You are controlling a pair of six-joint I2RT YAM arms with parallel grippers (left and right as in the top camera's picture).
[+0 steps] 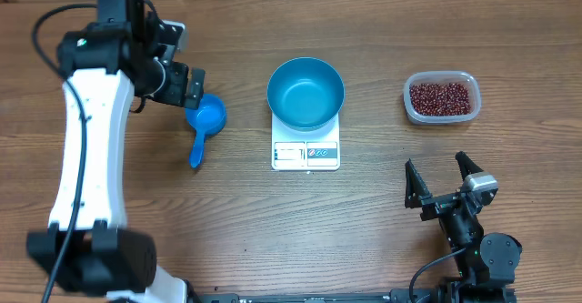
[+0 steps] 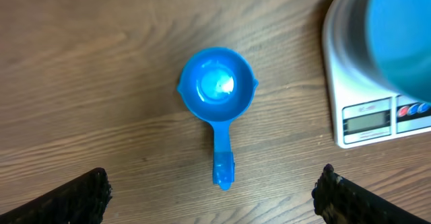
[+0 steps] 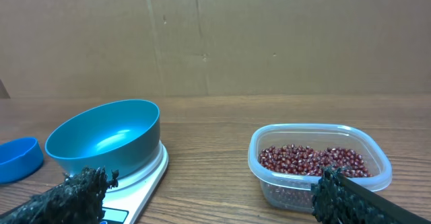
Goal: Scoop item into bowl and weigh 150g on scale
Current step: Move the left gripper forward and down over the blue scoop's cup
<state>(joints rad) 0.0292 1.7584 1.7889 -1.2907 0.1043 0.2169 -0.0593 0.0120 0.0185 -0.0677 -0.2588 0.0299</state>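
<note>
**Placement.** The blue bowl (image 1: 306,94) sits centred on the white scale (image 1: 306,155), so anything tipped into it should register on the display at the scale's front edge. The bowl is empty. The red-brown beans (image 1: 441,97) lie in the clear plastic tub (image 1: 409,105), which stands on the tabletop (image 1: 364,239) well apart to the right of the scale. The blue scoop (image 1: 205,121) lies on the tabletop left of the scale, near it but not touching.

**Scoop orientation.** The cup opens upward and is empty. The long axis runs from the cup, on the far side, along the handle toward the robot's side, leaning slightly left. In the left wrist view the handle points toward the camera, between the two fingers.

**Grippers.** The left gripper (image 1: 185,85) hovers above the scoop with its fingers (image 2: 74,197) spread wide, touching nothing. This alignment probably prepares a grasp on the cup. The right gripper (image 1: 436,171) is held above the tabletop near the front edge, fingers spread and empty, facing tub and bowl. It appears parked clear of the work.

**Stage.** No beans are in the bowl, so taking up the scoop is judged the step in hand.
</note>
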